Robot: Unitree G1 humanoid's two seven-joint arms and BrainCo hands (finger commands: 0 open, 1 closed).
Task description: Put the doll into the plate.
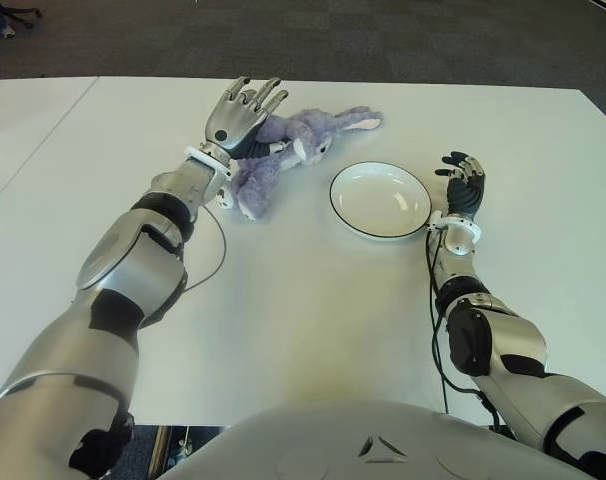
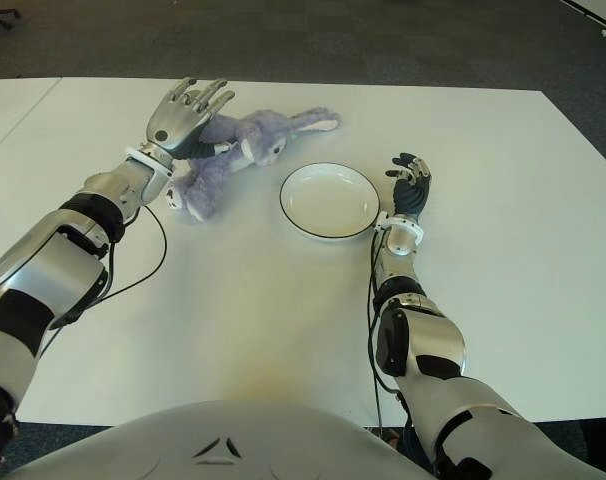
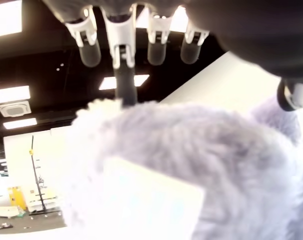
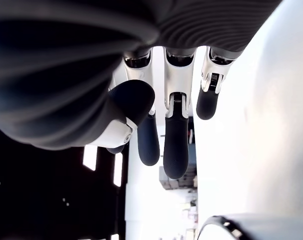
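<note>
Left eye view: left robot hand [image 1: 245, 112], fingers spread, over fuzzy lavender doll [image 1: 283, 155]; round plate [image 1: 380, 200] beside.

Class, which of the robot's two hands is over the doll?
The left hand, fingers spread above the purple doll; the right hand is beside the plate.

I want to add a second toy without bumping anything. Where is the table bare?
The near half of the white table, between the two forearms, is bare. It is crowded farther back: the left hand is over the purple plush rabbit doll, beside the white black-rimmed plate, with the right hand at the plate's right.
</note>
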